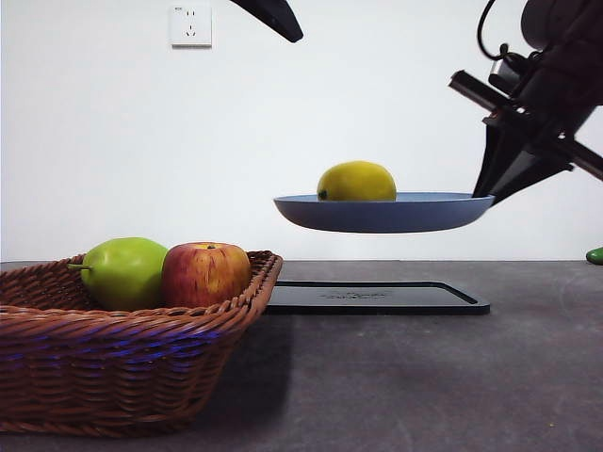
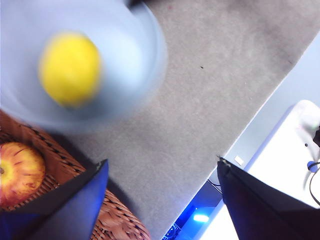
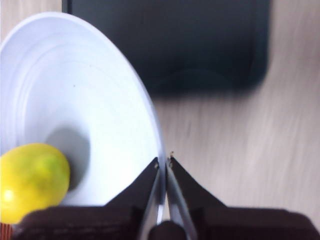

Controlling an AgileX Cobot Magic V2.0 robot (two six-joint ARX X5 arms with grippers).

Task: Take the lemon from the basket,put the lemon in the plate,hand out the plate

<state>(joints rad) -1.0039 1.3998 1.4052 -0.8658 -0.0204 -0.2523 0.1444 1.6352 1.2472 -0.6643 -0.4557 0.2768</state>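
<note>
The plate [image 1: 384, 213] hangs in the air, level, well above the table [image 1: 424, 377], with the lemon [image 1: 356, 181] sitting in it a little left of the middle. The right gripper [image 1: 488, 195] has it by the right edge: in the right wrist view its two black jaws are pinched tight on the plate's thin rim [image 3: 161, 170], with hardly a gap between them, and the lemon [image 3: 31, 181] lies in the pale blue hollow off to one side.

Directly under the plate, flat on the table, lies a black tray [image 1: 377, 297]. Left of it and nearer stands the basket [image 1: 113, 367], clear of the tray. In the basket a green pear [image 1: 122, 271] and a red-yellow apple [image 1: 204, 273] lie side by side, touching.

The left gripper [image 2: 162, 180] is up high; in the front view only a black tip shows at the top [image 1: 273, 17]. Its jaws stand wide apart with nothing between them, and from its wrist camera you look down on the blurred plate [image 2: 135, 65] with the lemon [image 2: 70, 67], the basket's rim [image 2: 60, 162] and the apple [image 2: 19, 172].

At the far right edge of the table a small green thing [image 1: 594, 255] pokes into view.
</note>
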